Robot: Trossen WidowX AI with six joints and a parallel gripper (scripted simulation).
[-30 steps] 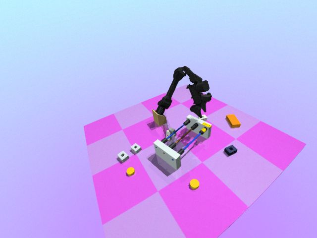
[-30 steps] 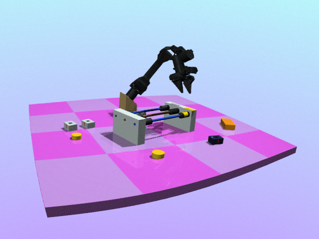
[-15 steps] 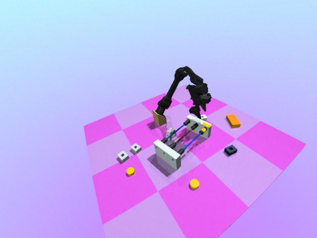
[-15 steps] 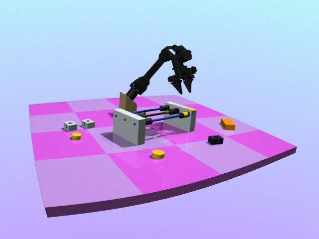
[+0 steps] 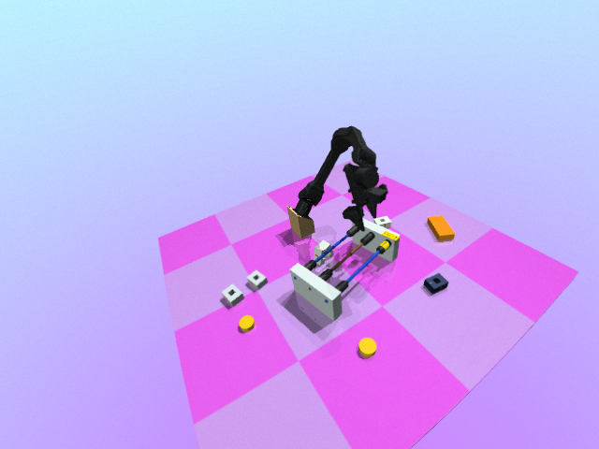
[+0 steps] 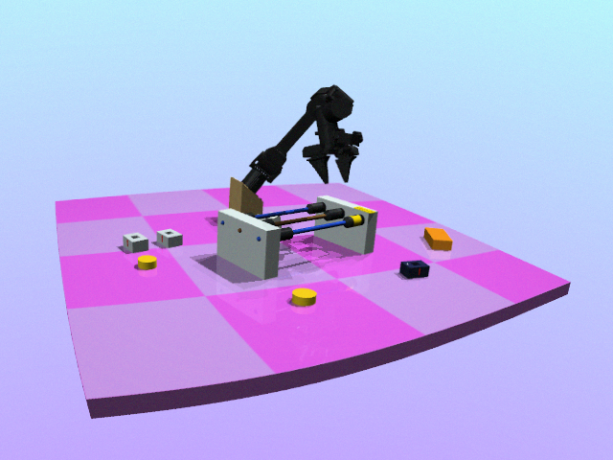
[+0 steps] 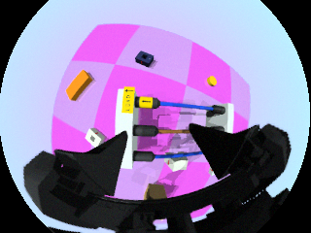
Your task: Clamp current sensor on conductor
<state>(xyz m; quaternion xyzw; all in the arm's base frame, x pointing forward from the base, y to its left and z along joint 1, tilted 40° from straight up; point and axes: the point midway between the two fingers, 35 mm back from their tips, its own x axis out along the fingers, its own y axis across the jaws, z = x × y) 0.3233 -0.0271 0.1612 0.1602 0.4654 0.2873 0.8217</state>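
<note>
Where pink-checked tabletop (image 5: 261, 406) (image 6: 306, 336) (image 7: 165, 73) ends, blue-violet backdrop (image 5: 145, 96) (image 6: 148, 99) (image 7: 29, 73) begins.

Two discs (image 5: 367, 346) (image 6: 304, 295) (image 7: 212, 81), three conductors (image 5: 366, 264) (image 6: 316, 227) (image 7: 187, 106), two panels (image 5: 315, 292) (image 6: 244, 244) (image 7: 124, 146), four holed blocks (image 5: 430, 284) (image 6: 414, 271) (image 7: 144, 61), one sensor (image 5: 319, 253) (image 7: 177, 164), one orange block (image 5: 440, 227) (image 6: 438, 239) (image 7: 79, 84)

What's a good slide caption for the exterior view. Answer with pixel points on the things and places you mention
Arm poised with open jaws above a rack of three conductors (image 6: 316, 227), the nearest blue one wearing a yellow sleeve (image 6: 355, 219).

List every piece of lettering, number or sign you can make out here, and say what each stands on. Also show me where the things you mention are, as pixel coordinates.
"LOAD", with an arrow: the yellow label (image 5: 390, 236) (image 6: 365, 210) (image 7: 128, 100) on an end plate (image 5: 393, 249) (image 6: 370, 232) (image 7: 125, 146).
Arrow, no letters: the yellow band (image 5: 384, 246) (image 6: 355, 219) (image 7: 146, 102) on a blue conductor (image 5: 366, 263) (image 6: 316, 227) (image 7: 185, 106).
Red marks on the dark block (image 5: 430, 283) (image 6: 408, 270) (image 7: 139, 58): too small to read.
</note>
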